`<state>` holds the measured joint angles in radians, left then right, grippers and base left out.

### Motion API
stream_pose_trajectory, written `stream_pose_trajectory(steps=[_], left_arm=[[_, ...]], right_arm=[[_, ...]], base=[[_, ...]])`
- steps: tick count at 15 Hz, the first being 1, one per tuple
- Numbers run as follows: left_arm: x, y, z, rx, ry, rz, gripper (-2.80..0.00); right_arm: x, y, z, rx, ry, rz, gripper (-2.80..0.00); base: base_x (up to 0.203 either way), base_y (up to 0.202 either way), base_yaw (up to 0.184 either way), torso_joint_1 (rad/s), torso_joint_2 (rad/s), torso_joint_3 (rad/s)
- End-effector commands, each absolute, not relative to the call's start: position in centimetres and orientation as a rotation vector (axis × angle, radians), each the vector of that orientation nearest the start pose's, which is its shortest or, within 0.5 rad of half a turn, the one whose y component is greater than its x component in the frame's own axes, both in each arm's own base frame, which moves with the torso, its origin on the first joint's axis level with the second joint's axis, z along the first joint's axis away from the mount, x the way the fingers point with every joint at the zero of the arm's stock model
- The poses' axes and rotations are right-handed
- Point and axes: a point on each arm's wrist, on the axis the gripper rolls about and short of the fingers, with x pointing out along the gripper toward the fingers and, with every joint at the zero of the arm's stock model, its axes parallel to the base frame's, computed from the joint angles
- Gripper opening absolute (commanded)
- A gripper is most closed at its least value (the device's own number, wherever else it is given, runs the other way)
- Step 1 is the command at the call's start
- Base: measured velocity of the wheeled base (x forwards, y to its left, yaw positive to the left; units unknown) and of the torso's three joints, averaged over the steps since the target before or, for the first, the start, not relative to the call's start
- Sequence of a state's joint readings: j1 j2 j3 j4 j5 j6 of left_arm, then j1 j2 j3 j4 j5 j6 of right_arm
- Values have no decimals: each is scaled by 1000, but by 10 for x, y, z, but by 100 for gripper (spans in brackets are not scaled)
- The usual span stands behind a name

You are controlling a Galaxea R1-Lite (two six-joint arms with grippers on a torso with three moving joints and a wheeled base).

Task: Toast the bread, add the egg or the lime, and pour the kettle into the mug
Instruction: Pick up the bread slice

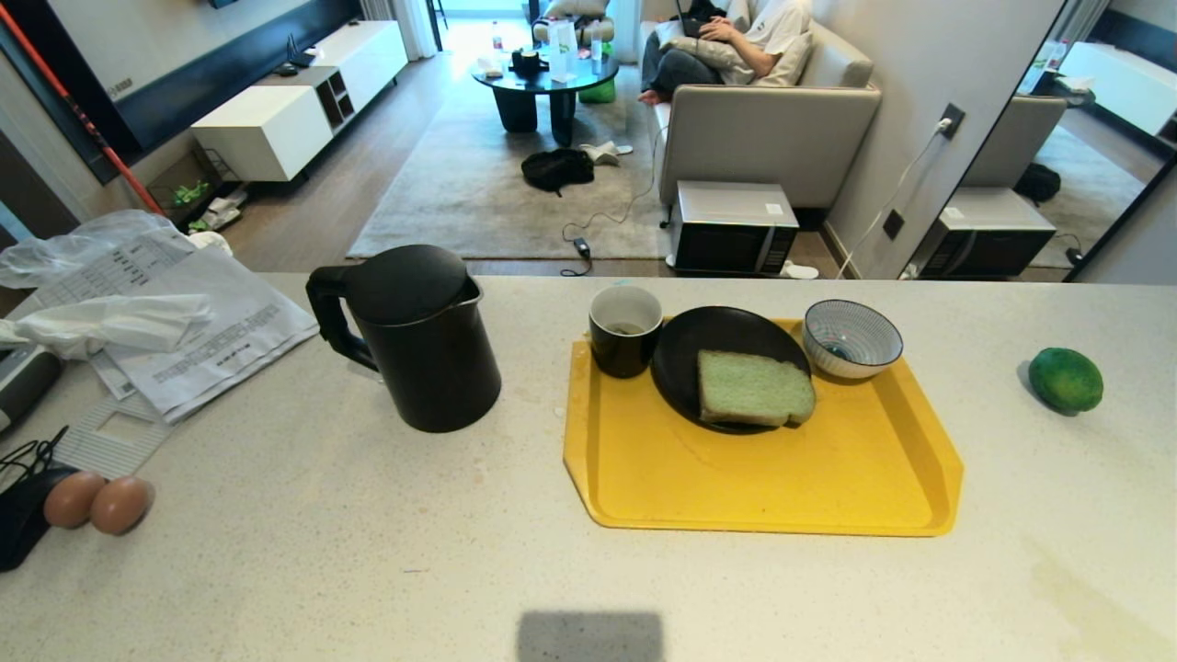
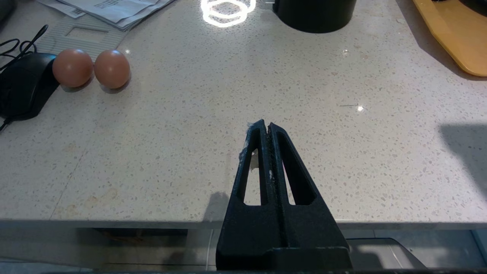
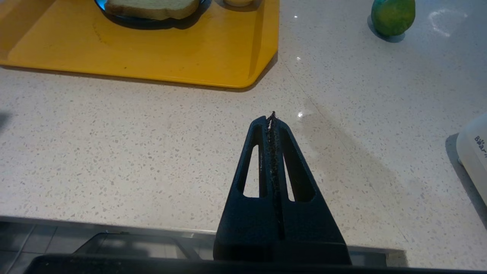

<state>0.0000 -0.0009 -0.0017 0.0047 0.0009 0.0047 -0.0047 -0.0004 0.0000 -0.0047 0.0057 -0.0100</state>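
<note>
We note a yellow tray [image 1: 763, 478], black kettle [image 1: 414, 340], pale green bread [image 1: 754, 388], bright green lime [image 1: 1065, 379], blue-striped white bowl [image 1: 852, 338], speckled beige desk [image 1: 303, 552].

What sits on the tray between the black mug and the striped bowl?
In the head view, a black plate carrying the slice of bread lies between the mug and the bowl, all on the yellow tray.

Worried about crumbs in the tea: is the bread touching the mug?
Apart. The head view shows the bread lying on the black plate, with bare plate surface between it and the mug.
</note>
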Motion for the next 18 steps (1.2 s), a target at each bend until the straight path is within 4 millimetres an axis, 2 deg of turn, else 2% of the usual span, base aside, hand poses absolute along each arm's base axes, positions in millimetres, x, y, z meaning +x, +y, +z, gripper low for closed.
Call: stream_pose_trajectory(steps=[1,14,16,18], left_arm=[[-23,0,75,5,3,1,-280],[-23,0,75,5,3,2,-280],[-23,0,75,5,3,0,-280],[-23,0,75,5,3,2,-280]], right_arm=[[-23,0,76,-11,-5,2,-280],[-24,0,79,-24,-1,5,-280],[-28,0,98,-16,-27,4,-280],[-23,0,124,8,23,6,-280]], base=[[0,0,0,0,0,0],[0,0,0,0,0,0],[0,0,0,0,0,0],[0,0,0,0,0,0]])
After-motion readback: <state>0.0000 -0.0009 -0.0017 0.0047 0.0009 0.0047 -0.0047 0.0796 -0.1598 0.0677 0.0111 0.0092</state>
